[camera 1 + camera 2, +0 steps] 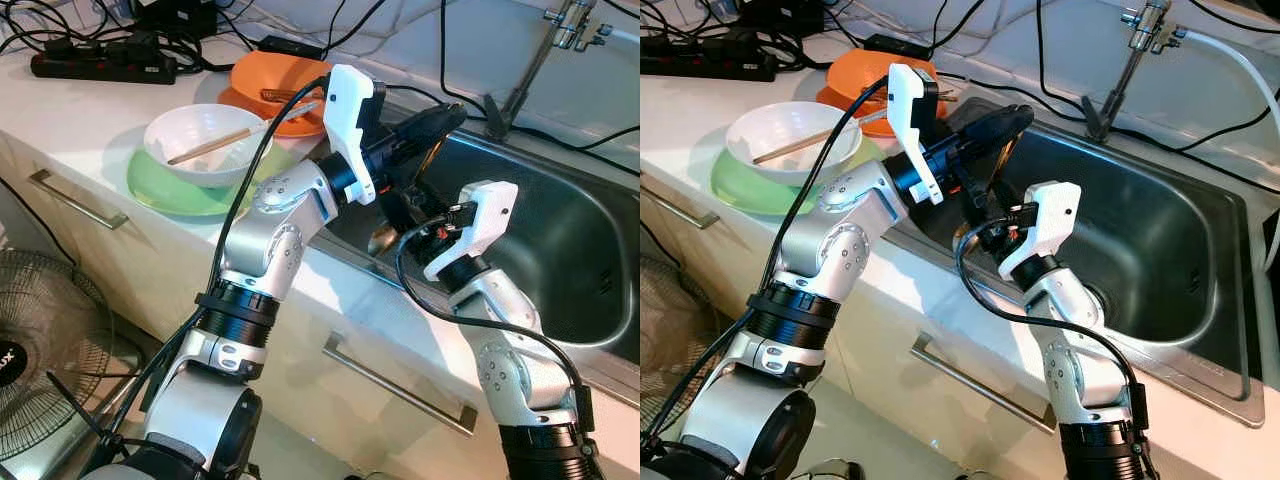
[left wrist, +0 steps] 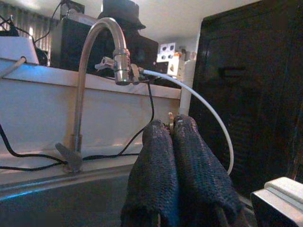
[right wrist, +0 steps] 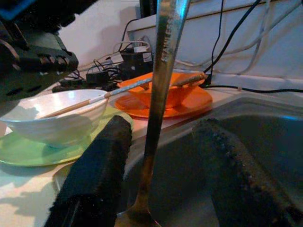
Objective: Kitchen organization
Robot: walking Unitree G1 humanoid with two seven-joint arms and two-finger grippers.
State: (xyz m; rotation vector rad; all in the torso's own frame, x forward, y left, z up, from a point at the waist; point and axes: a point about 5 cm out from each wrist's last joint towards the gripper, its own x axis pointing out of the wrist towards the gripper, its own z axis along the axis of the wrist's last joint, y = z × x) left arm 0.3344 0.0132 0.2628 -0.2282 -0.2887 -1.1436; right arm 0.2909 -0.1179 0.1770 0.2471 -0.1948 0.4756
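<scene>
A steel sink (image 1: 1160,240) is set in the white counter (image 1: 90,110); two plates and two bowls are counted. A spoon (image 3: 158,94) is pinched by the left pincer (image 1: 985,135); the right pincer (image 3: 161,189) is held wide.

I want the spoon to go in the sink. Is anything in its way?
Nothing visible is. The spoon hangs from the shut left end effector, over the sink. The right end effector is open, with one finger on each side of the spoon, not under it.

A black power strip (image 1: 100,66) with tangled cables lies on the counter; a fan (image 1: 45,340) stands below.
</scene>
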